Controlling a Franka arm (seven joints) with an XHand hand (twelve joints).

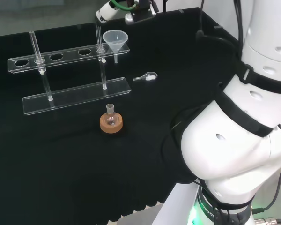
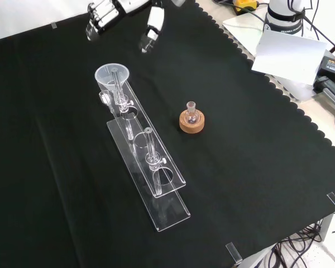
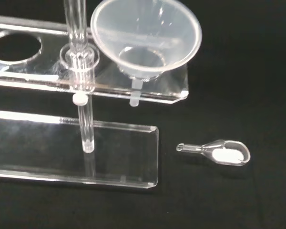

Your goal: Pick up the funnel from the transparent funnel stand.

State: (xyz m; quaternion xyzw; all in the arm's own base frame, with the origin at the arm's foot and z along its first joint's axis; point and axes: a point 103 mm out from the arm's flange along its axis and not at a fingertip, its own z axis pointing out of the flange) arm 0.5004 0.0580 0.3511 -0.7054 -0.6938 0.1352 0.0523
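Black-cloth tabletop (image 2: 257,167): clear funnel (image 2: 112,77) sits upright in end hole of transparent funnel stand (image 2: 151,167). My hand (image 2: 123,14) hovers apart beyond that end in front view, fingers relaxed, empty. Small flask on cork ring (image 2: 191,121) nearby.

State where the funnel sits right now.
In the head view the funnel sits in the right end hole of the transparent funnel stand, beside an upright rod, with a small scoop lying nearby.
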